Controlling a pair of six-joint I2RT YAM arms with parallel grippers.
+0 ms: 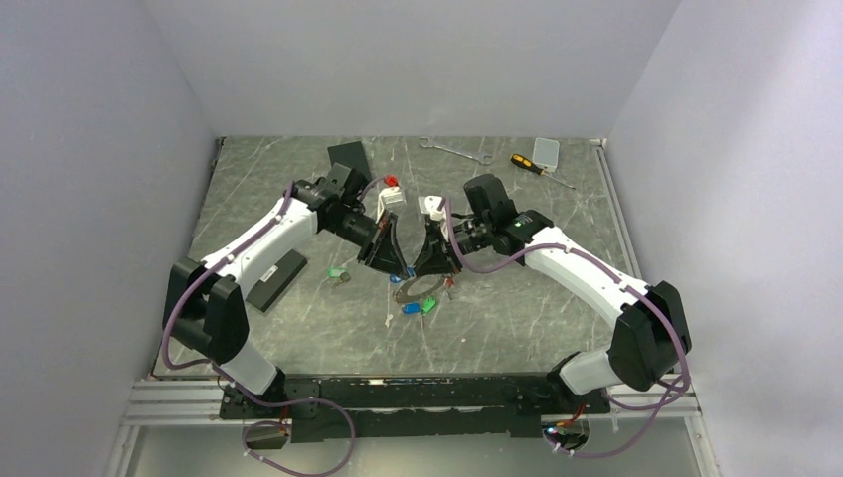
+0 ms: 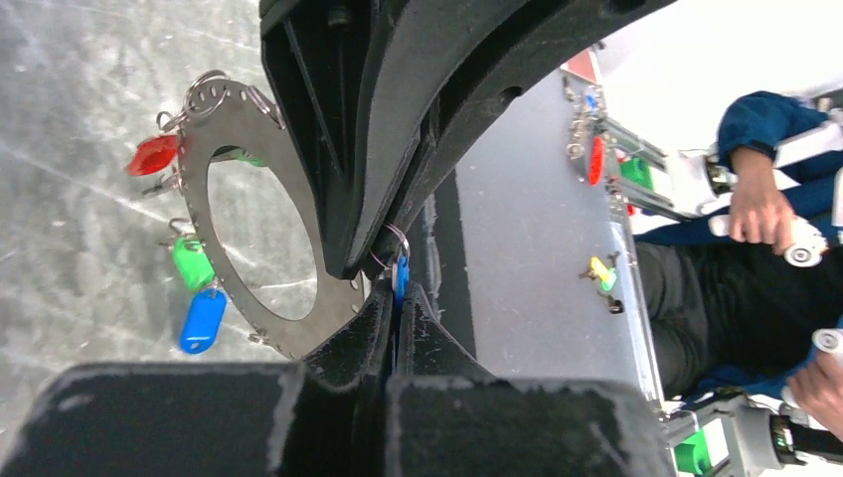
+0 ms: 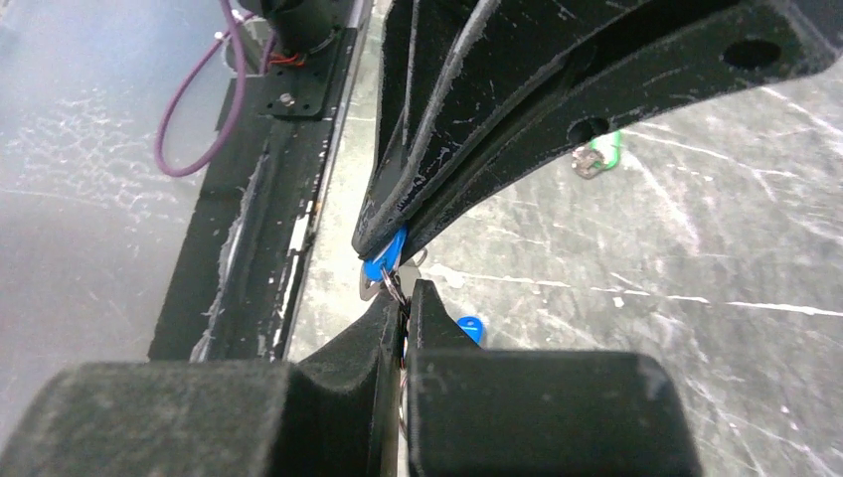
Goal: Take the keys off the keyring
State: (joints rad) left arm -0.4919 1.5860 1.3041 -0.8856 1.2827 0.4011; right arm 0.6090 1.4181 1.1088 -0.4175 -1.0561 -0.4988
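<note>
1. Left gripper [image 2: 399, 296] is clenched on the blue tag of one key, the held key [image 2: 400, 276]; its fingers meet tight with the tag between them.
2. Right gripper [image 3: 406, 298] faces it tip to tip; its fingers are pinched on the small wire loop of the same key; the two grippers nearly touch.
3. Keyring [image 2: 237, 121] sits just beside the left fingertips, its rim close to the held key; whether that key is linked to it I cannot tell.
4. Three keys hang on the keyring's other side: red key [image 2: 152, 155], green key [image 2: 194, 263], blue key [image 2: 202, 320].
5. From above, both grippers meet over the middle of the table [image 1: 517, 318]; the keyring is just on the near side of them; a loose key [image 1: 338, 273] with a green tag lies on the table to the left, apart from the keyring.
6. Wrench [image 1: 455, 151] and screwdriver [image 1: 527, 165] lie near the far edge, well apart from the grippers.
</note>
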